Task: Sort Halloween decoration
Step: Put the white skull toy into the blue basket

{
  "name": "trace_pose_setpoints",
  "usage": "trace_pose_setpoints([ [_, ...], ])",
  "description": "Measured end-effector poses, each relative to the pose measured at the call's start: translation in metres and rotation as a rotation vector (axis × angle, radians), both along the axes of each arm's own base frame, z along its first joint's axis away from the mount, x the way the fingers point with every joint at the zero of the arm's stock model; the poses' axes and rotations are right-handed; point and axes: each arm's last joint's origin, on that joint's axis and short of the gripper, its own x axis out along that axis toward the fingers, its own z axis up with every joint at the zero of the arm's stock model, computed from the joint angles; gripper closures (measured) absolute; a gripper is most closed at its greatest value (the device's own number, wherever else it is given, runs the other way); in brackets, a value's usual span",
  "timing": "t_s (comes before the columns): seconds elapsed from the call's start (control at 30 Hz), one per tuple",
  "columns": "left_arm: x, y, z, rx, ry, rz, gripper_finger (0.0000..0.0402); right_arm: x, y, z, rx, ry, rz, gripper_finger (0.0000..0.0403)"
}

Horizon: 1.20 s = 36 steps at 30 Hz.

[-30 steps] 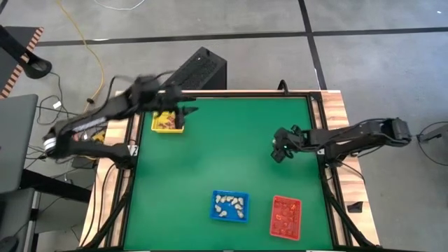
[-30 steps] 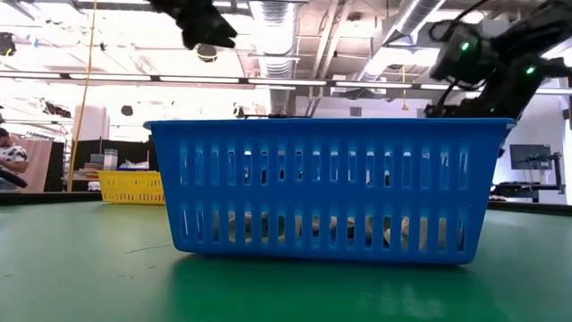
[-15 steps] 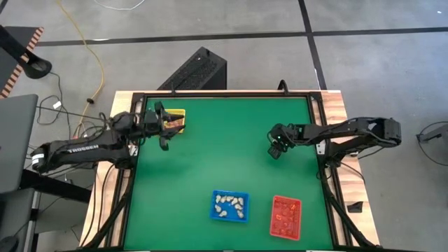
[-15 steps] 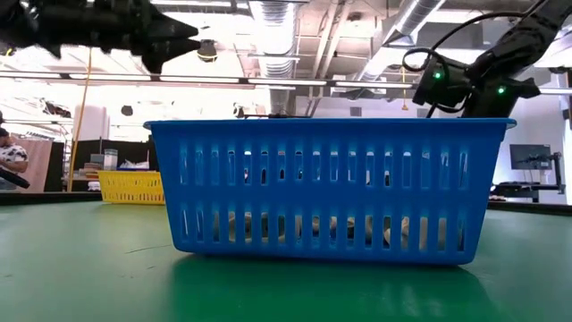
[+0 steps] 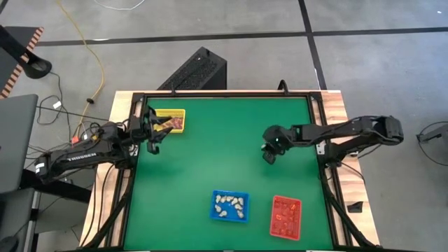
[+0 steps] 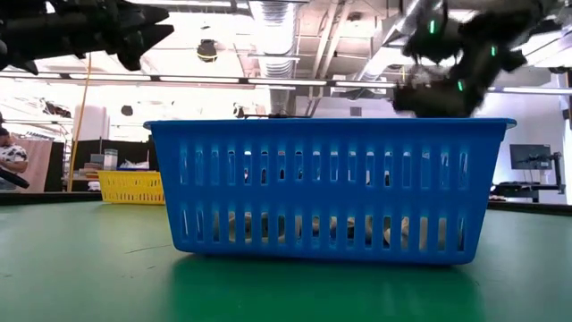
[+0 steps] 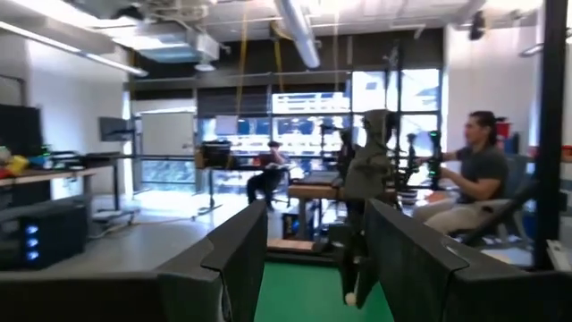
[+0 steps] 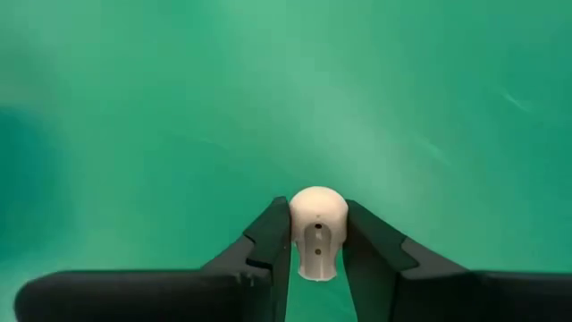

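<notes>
Green counter. Yellow tray at far left corner; blue tray and red tray side by side near edge. Seated person in room beyond.

Four cameras: one overhead, one at surface level, one on each wrist.

The high view looks straight down from well above, taking in the whole green surface, both arms and the grey floor around it. The low view sits on the surface itself, facing level into the room, so close to the blue tray that it fills mid-frame; the same tray lies at lower centre overhead, and the yellow tray at left is the one at upper left overhead. The left wrist view faces level across the room past its own fingers. The right wrist view looks down at the surface from very near.
</notes>
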Motion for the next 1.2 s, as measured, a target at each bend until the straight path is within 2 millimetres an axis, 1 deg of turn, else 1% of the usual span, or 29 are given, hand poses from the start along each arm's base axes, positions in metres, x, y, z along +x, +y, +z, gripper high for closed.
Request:
trace_pose_setpoints([
  [0.1,0.000,-0.001,0.000,0.011,0.003,-0.029,0.0223,0.020,0.024,0.025,-0.002,-0.122,0.110,0.0286],
  [0.17,0.000,-0.001,0.000,0.012,0.002,-0.032,0.0223,0.030,0.045,0.041,0.000,-0.211,0.195,0.0285],
  [0.27,0.000,-0.001,0.000,0.011,0.004,-0.032,0.0223,0.047,0.078,0.056,0.007,-0.334,0.306,0.0287],
  [0.3,0.000,-0.001,0.000,0.012,0.003,-0.033,0.0223,0.052,0.090,0.059,0.005,-0.355,0.333,0.0287],
  [0.4,0.000,-0.001,0.000,0.014,0.001,-0.034,0.0223,0.069,0.120,0.060,-0.006,-0.389,0.387,0.0286],
  [0.5,0.000,-0.002,0.001,0.017,-0.001,-0.046,0.0223,0.088,0.146,0.049,-0.005,-0.345,0.443,0.0286],
  [0.6,0.000,-0.003,0.001,0.015,-0.005,-0.086,0.0223,0.107,0.165,0.040,-0.010,-0.281,0.477,0.0286],
  [0.7,0.000,-0.003,0.001,0.005,-0.006,-0.116,0.0223,0.123,0.177,0.034,-0.017,-0.220,0.493,0.0285],
  [0.83,0.000,-0.004,0.001,-0.015,-0.008,-0.132,0.0223,0.138,0.185,0.029,-0.017,-0.177,0.488,0.0279],
  [0.93,0.000,-0.003,0.001,-0.026,-0.011,-0.129,0.0223,0.143,0.187,0.025,-0.012,-0.140,0.475,0.0268],
  [1.03,0.000,-0.003,0.001,-0.027,-0.011,-0.129,0.0223,0.143,0.187,0.024,-0.004,-0.115,0.458,0.0254],
  [1.2,0.000,-0.003,0.001,-0.027,-0.008,-0.128,0.0223,0.142,0.183,0.027,0.002,-0.114,0.442,0.0236],
])
